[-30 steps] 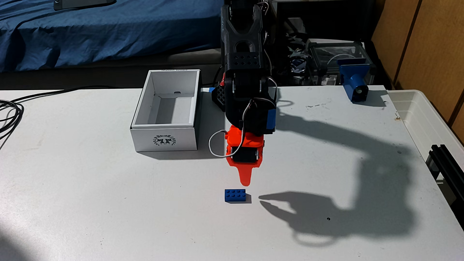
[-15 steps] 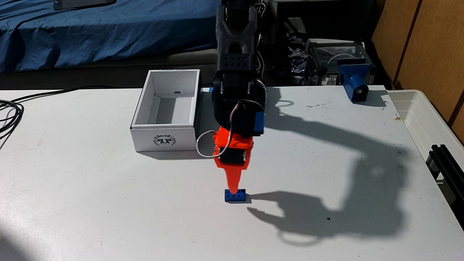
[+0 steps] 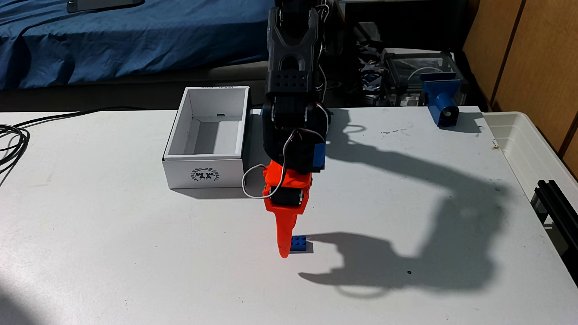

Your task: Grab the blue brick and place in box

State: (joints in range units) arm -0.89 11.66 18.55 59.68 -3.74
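Near the front of the white bench (image 3: 125,250), the orange gripper (image 3: 284,251) points down, its tip at the left end of the blue brick (image 3: 301,244), covering that end. Its jaws are partly open. Behind and left stands the box (image 3: 205,178), well apart.

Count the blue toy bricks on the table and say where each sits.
1. The blue brick lies on the white table, nearer the camera than the box, its left part hidden behind the orange gripper.
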